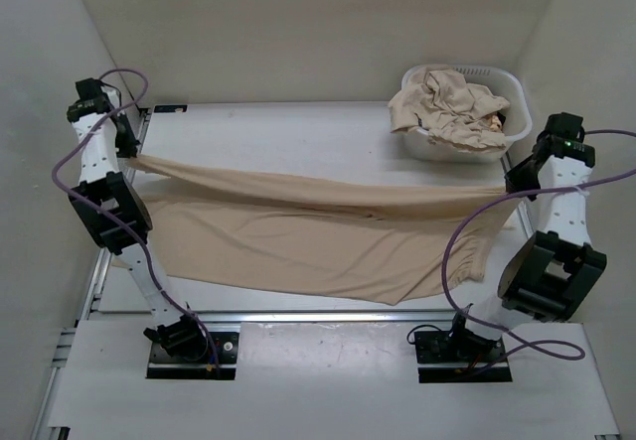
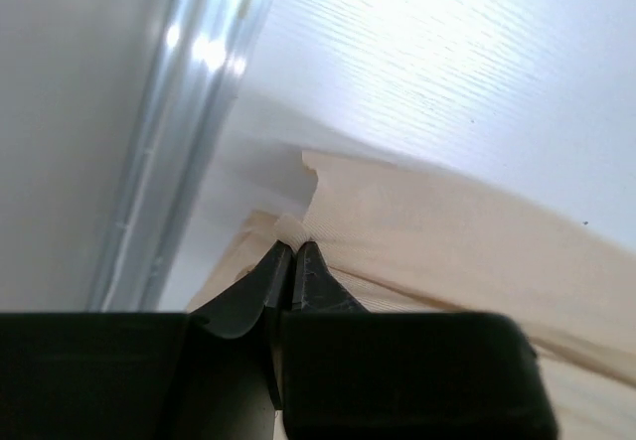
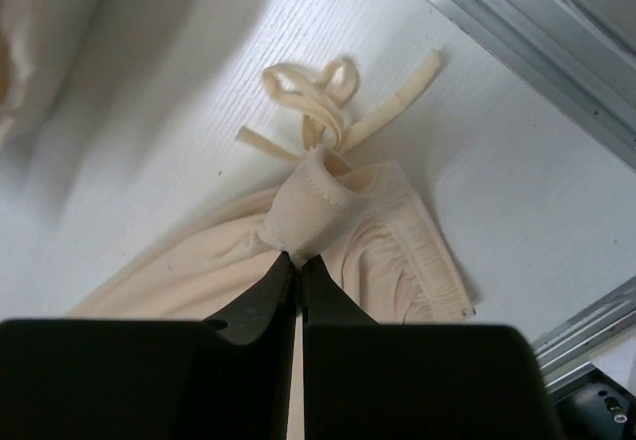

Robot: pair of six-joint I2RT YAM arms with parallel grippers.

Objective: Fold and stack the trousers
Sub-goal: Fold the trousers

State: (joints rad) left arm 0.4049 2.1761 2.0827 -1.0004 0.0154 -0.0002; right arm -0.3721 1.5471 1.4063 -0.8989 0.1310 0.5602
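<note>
My left gripper [image 2: 291, 253] has its two black fingers [image 2: 243, 301] pressed together on a thin edge of the trousers [image 2: 447, 246], with the cloth pinched right at the tips. Just past that pinch, bare white table [image 2: 427, 53] runs out to a metal rail [image 2: 189, 102] along the side. My right gripper [image 3: 298, 261] is closed too, clamped on a bunched fold of the waistband [image 3: 310, 207]. The gathered elastic spreads out to one side of my fingers, and the drawstring [image 3: 316, 92] hangs in loose loops just beyond them. From above, the trousers [image 1: 298, 236] hang stretched between my two grippers across the width of the table [image 1: 298, 127]. Their far edge is pulled into a fairly taut line from the left gripper [image 1: 127, 154] to the right gripper [image 1: 513, 186]. The rest of the tan cloth falls away toward my bases and lies wrinkled on the table, its near edge sloping down to the right. In the far right corner, apart from the trousers, stands a white slotted laundry basket [image 1: 509, 90] holding a crumpled heap of beige cloth [image 1: 447, 110].
</note>
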